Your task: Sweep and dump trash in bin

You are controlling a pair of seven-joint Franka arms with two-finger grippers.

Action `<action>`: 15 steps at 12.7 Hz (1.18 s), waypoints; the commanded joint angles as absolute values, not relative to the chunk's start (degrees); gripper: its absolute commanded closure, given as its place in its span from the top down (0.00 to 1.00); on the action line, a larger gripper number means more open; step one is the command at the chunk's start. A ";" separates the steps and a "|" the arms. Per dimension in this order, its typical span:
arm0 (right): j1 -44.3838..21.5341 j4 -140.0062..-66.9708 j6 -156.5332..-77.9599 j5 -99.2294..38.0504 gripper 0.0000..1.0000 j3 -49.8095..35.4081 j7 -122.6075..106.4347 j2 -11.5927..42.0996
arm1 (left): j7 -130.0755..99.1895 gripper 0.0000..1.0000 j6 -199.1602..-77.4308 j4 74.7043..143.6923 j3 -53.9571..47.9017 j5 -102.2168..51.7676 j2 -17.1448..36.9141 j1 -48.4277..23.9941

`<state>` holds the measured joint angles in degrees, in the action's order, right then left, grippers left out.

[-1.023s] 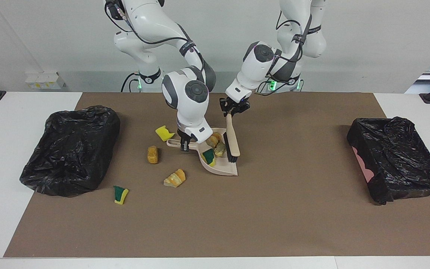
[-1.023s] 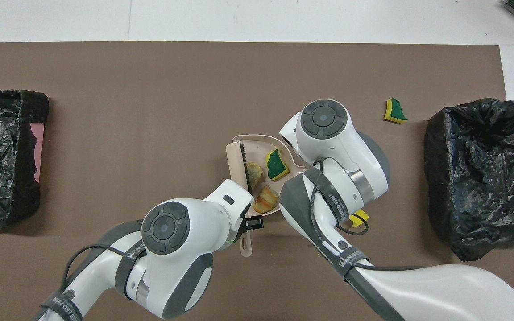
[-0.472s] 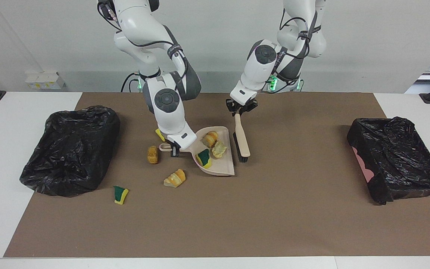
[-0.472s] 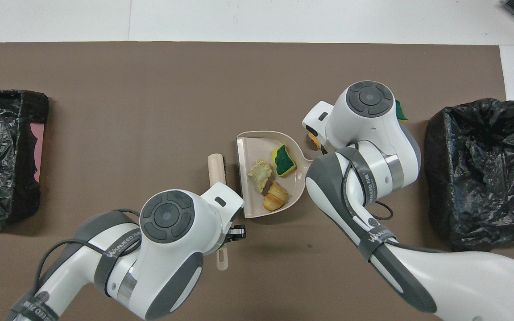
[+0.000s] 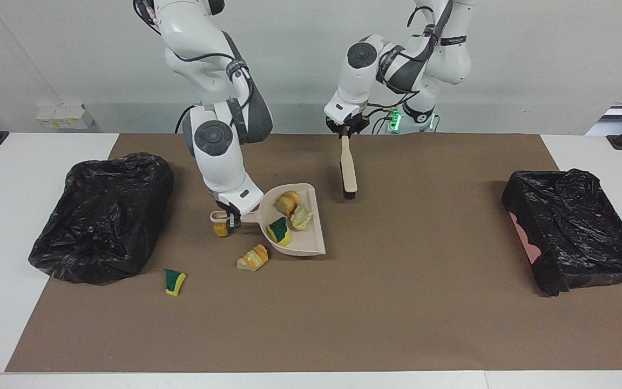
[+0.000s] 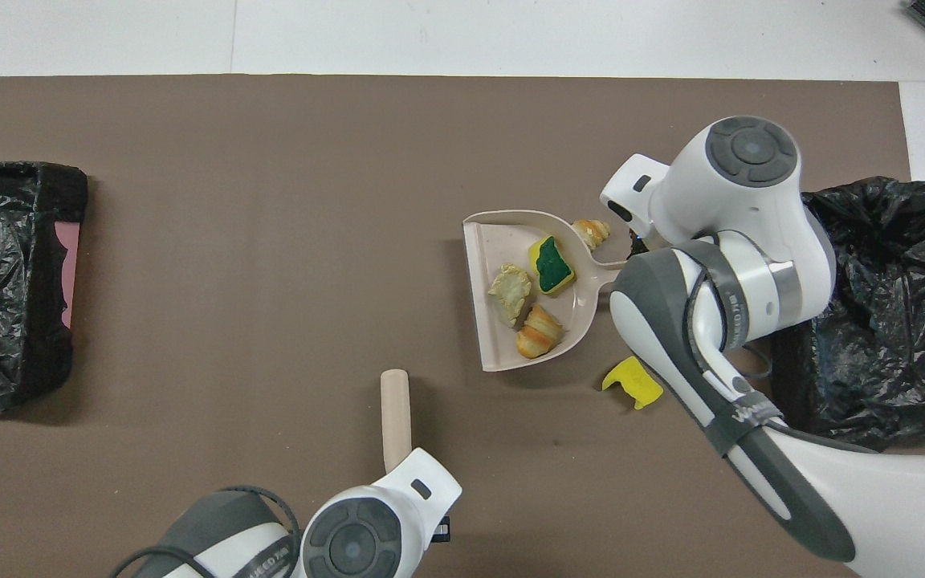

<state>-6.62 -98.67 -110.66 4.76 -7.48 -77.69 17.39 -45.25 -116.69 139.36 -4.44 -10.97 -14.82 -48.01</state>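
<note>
the right gripper point(image 5: 230, 220) is clamped on the handle of the dustpan point(image 5: 311, 237), and the pan looks lifted a little off the brown mat point(image 5: 397, 302) toward the right arm's end of the table. three pieces of trash ride in the dustpan: a green-faced sponge chunk point(image 5: 278, 231) and two bread bits point(image 5: 293, 209). outside the dustpan, a bread piece point(image 5: 253, 258) lies just beside its curved wall, farther from the robots; a sponge chunk point(image 5: 175, 281) lies farther still; a yellow sponge point(image 6: 633, 383) sits nearer to the robots than the dustpan; one small brown bit point(image 5: 220, 229) sits under the dustpan's handle. the left gripper point(image 5: 345, 133) is closed on the brush point(image 5: 348, 168), hanging it bristles-down over the mat, apart from the dustpan.

the step in hand looks like carrying the load to the black-lined bin point(image 5: 100, 216) beside the dustpan (the other bin point(image 5: 575, 237) is well apart). to do it well, keep the open lip tilted up so nothing slides out, clear the bin's rim, then tip slowly over its middle; four pieces remain to sweep
</note>
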 commanded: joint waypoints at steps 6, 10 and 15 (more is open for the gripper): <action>4.56 -92.38 -106.00 5.54 0.00 -8.09 -87.71 16.35 | -55.46 0.00 -128.85 149.15 -10.90 -9.67 -17.05 -51.06; 11.85 -92.11 -104.85 8.42 0.00 -8.00 -89.74 14.95 | -54.23 1.00 -128.15 147.49 -10.55 -9.84 -14.95 -50.10; 20.02 -92.11 -103.89 15.71 0.00 -7.91 -93.94 9.59 | -42.46 1.00 -122.35 129.50 -10.28 -8.36 -2.83 -39.32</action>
<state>17.28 -91.74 -105.44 13.16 -7.18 -91.29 12.62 -45.15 -126.05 138.41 -10.32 -10.39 -9.43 -43.68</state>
